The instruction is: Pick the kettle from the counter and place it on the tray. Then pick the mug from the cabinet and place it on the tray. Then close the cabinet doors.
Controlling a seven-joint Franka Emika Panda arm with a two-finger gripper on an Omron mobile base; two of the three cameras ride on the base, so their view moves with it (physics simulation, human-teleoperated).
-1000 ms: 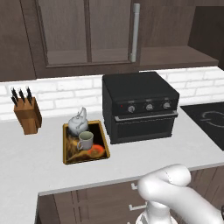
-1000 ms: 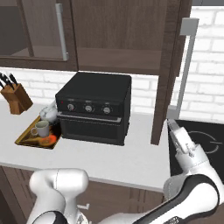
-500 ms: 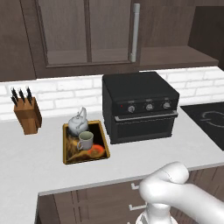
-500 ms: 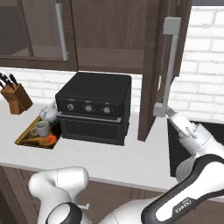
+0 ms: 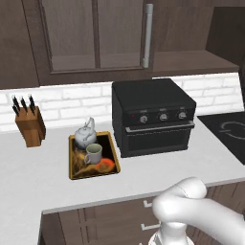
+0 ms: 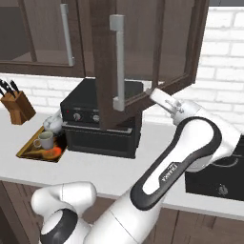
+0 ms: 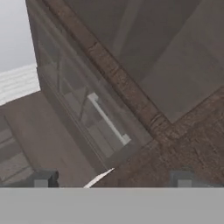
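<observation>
White brick backs a pale countertop [image 5: 43, 182] in the left base view, where the tray [image 5: 72, 162] lies near the countertop's middle, between a knife block [image 5: 30, 125] toward the left end and a black countertop oven [image 5: 153, 117]. On the tray stand the kettle [image 5: 85, 136], at the rear edge, and the mug [image 5: 94, 153], just in front of it. Above, one cabinet door [image 5: 72, 38] sits flat against the cabinet beside a vertical silver handle [image 5: 148, 36]; part of the shelf [image 5: 191, 61] to its right shows bare.

Seen from the right base view, the other cabinet door [image 6: 143, 52] hangs partly open over the oven's right end, its bar handle [image 6: 118, 62] facing the camera. The arm's hand [image 6: 164, 99] reaches up to the door's lower edge, beside or touching it; contact cannot be confirmed. The fingers themselves are hidden here.

Looking along the hand, brown door wood [image 7: 183, 144] lies close ahead, with glass panelling and a handle [image 7: 108, 119] beyond. The two fingers [image 7: 43, 178] stand wide apart and hold nothing.

With both items apparently on the tray, closing the doors appears to remain. The risk: a push at the door's bottom corner could slip off the edge, leaving the door ajar, or the hand could catch between door and frame as it swings.
</observation>
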